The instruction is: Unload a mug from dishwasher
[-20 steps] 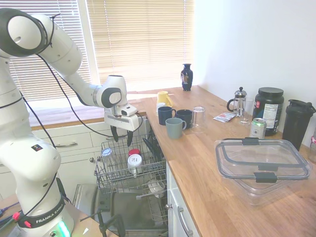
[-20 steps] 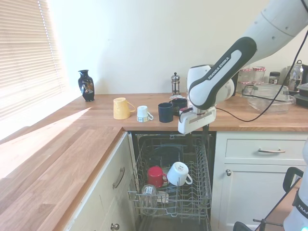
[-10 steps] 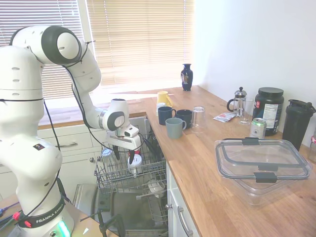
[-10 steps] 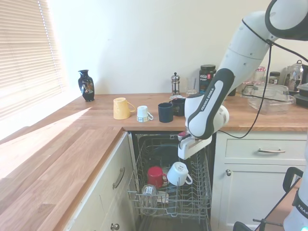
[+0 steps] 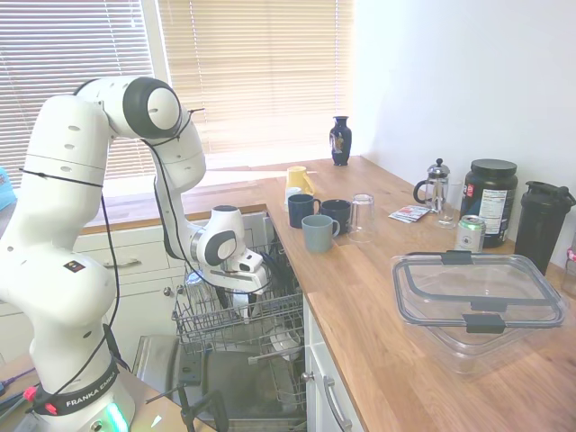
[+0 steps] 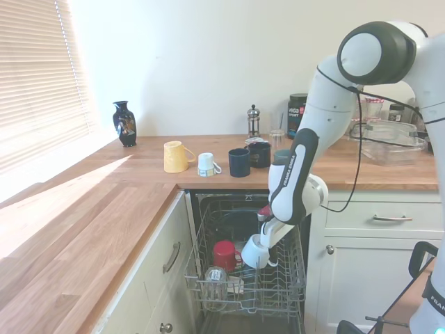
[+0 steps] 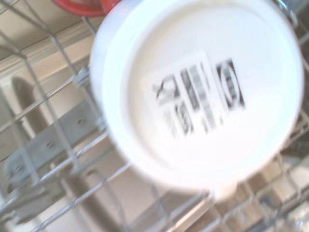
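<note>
One glossy round-based mug (white ceramic) fills the wire rack.

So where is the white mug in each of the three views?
First exterior view: the white mug is mostly hidden behind the tool, in the dishwasher rack.
Second exterior view: the mug is tilted in the rack, at the tool.
Wrist view: its printed base fills the picture.
Shared landmark: the red cup beside it.
</note>
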`<state>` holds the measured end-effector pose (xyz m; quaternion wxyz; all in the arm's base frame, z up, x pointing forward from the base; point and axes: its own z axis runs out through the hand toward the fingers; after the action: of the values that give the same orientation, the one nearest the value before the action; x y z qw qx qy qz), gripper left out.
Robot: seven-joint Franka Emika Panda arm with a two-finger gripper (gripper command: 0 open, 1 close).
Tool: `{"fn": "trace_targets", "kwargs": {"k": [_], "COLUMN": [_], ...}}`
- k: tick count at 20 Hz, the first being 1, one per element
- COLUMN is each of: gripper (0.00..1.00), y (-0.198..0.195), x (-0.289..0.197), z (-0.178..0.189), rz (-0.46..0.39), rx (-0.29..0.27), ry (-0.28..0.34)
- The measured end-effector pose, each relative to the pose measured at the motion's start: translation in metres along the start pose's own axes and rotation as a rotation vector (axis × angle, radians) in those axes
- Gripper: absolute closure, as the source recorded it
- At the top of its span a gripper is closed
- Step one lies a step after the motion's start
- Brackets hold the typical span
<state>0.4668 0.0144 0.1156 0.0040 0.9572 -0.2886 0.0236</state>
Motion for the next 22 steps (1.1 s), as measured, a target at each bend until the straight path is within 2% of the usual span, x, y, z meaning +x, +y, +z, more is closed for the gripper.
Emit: {"fn": "trace_targets", "kwargs": {"k": [5, 9, 15, 20, 21, 22], "gripper": [0.00, 0.00, 0.00, 0.00, 1.00, 1.00], "y": [-0.012, -0.018, -0.027, -0.029, -0.030, -0.030], "x": [0.001, 0.005, 0.010, 0.010, 0.010, 0.010], "z": [0.027, 0.032, 0.035, 0.053, 0.056, 0.058], "rz": [-0.046, -0.054, -0.072, -0.085, -0.086, -0.086], "rx": [0.011, 0.027, 0.044, 0.043, 0.043, 0.043], "ry": [0.026, 0.044, 0.046, 0.047, 0.046, 0.045]}}
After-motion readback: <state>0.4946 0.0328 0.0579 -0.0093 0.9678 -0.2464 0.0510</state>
